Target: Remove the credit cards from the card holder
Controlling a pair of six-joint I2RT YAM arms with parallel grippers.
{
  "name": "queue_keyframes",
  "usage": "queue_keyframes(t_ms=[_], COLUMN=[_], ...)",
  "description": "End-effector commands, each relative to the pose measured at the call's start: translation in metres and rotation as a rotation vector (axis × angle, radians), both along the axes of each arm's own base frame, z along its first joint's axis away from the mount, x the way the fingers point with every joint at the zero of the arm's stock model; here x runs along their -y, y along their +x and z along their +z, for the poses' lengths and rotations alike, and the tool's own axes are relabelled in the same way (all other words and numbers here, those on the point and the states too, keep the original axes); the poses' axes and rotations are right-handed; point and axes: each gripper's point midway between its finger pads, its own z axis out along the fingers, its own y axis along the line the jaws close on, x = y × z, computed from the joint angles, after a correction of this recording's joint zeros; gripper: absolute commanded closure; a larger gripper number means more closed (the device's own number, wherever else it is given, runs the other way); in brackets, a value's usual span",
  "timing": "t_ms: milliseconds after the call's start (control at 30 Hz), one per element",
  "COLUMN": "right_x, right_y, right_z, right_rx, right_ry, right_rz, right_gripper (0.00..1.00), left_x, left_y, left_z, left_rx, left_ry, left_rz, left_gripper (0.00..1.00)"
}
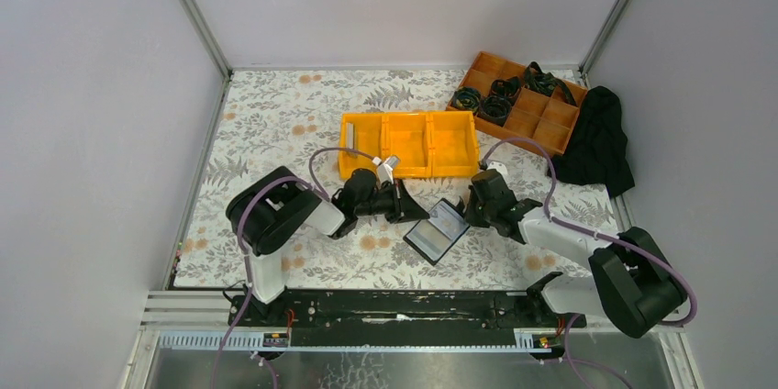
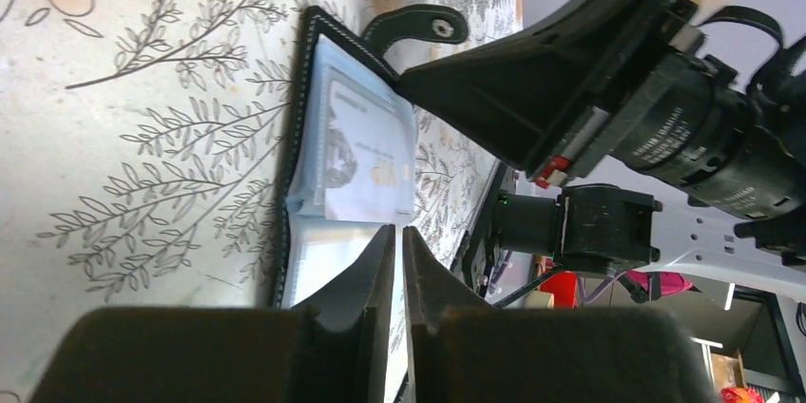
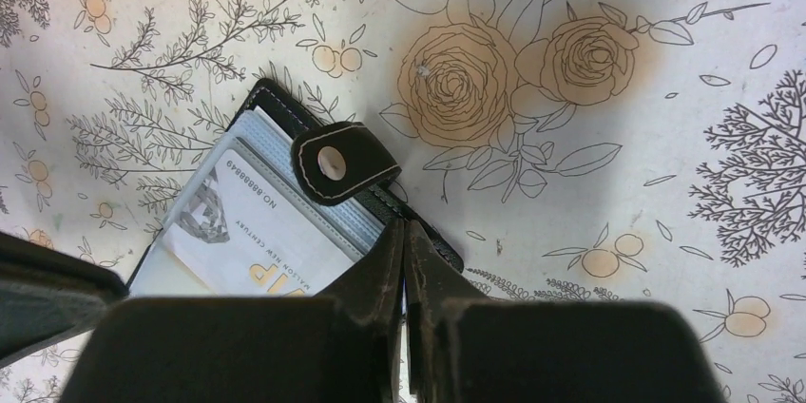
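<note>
The black card holder (image 1: 437,231) lies open on the flowered table, clear sleeves up, its snap strap (image 3: 333,163) folded over the top edge. A pale credit card (image 3: 255,237) with gold letters and a diamond picture sits in the upper sleeve (image 2: 366,170). My left gripper (image 2: 399,229) comes in low from the left; its jaws are almost together, nothing shows between them, and the tips hang over the lower sleeve. My right gripper (image 3: 404,224) is shut, its tips on the holder's stitched right edge (image 1: 468,212). Another grey card (image 1: 351,136) stands in the yellow bin's left compartment.
The yellow three-compartment bin (image 1: 408,123) sits just behind both grippers. An orange divided tray (image 1: 541,118) with black coils stands at the back right, with a black cloth (image 1: 601,137) beside it. White walls close in the table on three sides.
</note>
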Motion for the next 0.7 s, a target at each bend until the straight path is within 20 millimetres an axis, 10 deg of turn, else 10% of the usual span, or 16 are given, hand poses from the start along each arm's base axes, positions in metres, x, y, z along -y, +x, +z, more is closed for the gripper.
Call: queue_keyframes(t_ms=[0,667], right_x=[0.003,0.002], right_y=[0.003,-0.036], right_z=[0.0,0.031], right_rx=[-0.002,0.031], right_ry=[-0.023,0.148], right_rz=[0.0,0.005], right_gripper=[0.94,0.93], left_x=[-0.008,-0.007], left_y=[0.0,-0.003], left_z=[0.005,0.016], left_rx=[0.047,0.067], left_ry=[0.031,0.019], left_rz=[0.006,-0.009], left_gripper=[0.87,0.81])
